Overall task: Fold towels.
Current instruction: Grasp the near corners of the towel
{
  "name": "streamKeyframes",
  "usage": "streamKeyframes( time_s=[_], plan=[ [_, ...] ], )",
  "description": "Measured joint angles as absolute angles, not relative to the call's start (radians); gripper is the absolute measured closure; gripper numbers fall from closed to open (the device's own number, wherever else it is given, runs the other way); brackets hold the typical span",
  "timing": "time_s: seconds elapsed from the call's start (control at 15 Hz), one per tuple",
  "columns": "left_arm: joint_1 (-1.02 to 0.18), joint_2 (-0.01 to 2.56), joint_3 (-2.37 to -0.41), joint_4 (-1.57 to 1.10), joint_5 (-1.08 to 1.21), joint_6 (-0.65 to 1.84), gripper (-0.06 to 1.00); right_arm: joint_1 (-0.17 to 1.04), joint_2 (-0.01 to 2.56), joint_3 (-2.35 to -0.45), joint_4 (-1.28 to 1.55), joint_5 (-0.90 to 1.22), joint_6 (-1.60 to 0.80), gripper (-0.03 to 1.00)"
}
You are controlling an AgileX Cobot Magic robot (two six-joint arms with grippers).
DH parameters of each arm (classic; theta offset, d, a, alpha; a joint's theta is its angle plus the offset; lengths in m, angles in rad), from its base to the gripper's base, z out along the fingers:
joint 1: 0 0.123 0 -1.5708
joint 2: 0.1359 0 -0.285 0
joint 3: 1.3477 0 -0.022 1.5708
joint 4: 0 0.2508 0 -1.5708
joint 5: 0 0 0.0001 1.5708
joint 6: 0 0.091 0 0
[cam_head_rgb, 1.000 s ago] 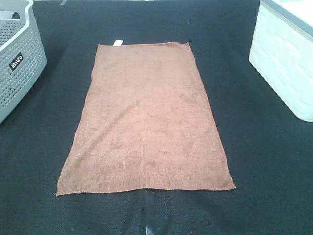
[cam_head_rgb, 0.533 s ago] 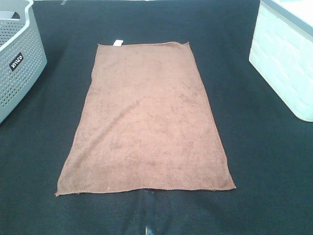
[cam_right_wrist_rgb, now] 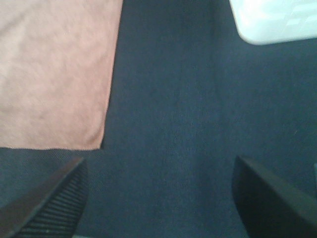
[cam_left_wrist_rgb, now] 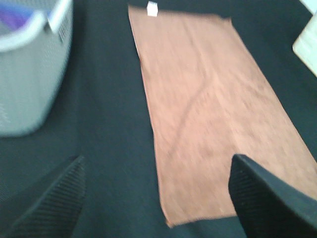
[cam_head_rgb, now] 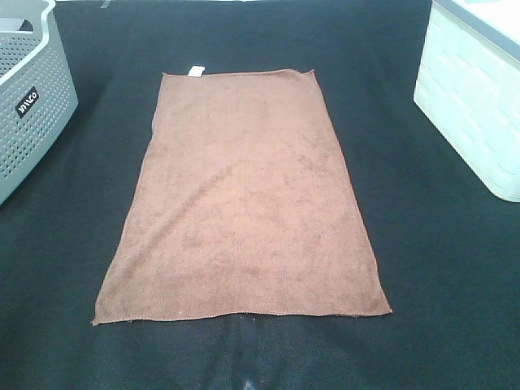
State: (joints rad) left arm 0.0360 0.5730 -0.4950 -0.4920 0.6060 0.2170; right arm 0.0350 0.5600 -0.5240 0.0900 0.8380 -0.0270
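Observation:
One brown towel [cam_head_rgb: 244, 203] lies flat and spread out on the black table, long side running away from me, with a small white tag [cam_head_rgb: 194, 71] at its far edge. Neither arm shows in the high view. In the left wrist view the towel [cam_left_wrist_rgb: 213, 114] lies ahead, and my left gripper [cam_left_wrist_rgb: 158, 203] hangs open above the table beside the towel's near left corner, holding nothing. In the right wrist view my right gripper [cam_right_wrist_rgb: 158, 198] is open over bare black cloth, to the right of the towel's near right corner [cam_right_wrist_rgb: 96, 141].
A grey perforated basket [cam_head_rgb: 28, 97] stands at the far left, also in the left wrist view as the basket [cam_left_wrist_rgb: 29, 79]. A white bin [cam_head_rgb: 475, 97] stands at the far right, seen as the bin [cam_right_wrist_rgb: 272, 20] from the right wrist. A pale strip [cam_head_rgb: 248, 353] marks the table's far edge.

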Motion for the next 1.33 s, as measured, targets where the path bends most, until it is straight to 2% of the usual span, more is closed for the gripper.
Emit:
streamKeyframes(
  time_s=[0.2, 0.4, 0.8, 1.07, 1.33],
  plan=[
    [0.036, 0.822, -0.495, -0.614, 0.603, 0.233, 0.19, 0.035, 0.799, -0.525, 0.096, 0.806, -0.027, 0.21],
    [0.036, 1.085, -0.495, -0.781, 0.598, 0.394, 0.19, 0.035, 1.059, -0.579, 0.199, 0.782, -0.044, 0.21],
    [0.036, 1.438, -0.496, -1.17, 0.595, 0.787, 0.19, 0.035, 1.383, -0.585, 0.557, 0.637, -0.399, 0.21],
    [0.036, 1.601, -0.498, -1.402, 0.593, 1.037, 0.19, 0.035, 1.568, -0.586, 0.83, 0.612, -0.679, 0.21],
    [0.018, 1.698, -0.499, -1.435, 0.592, 1.088, 0.19, 0.035, 1.679, -0.587, 0.963, 0.61, -0.811, 0.21]
  ],
)
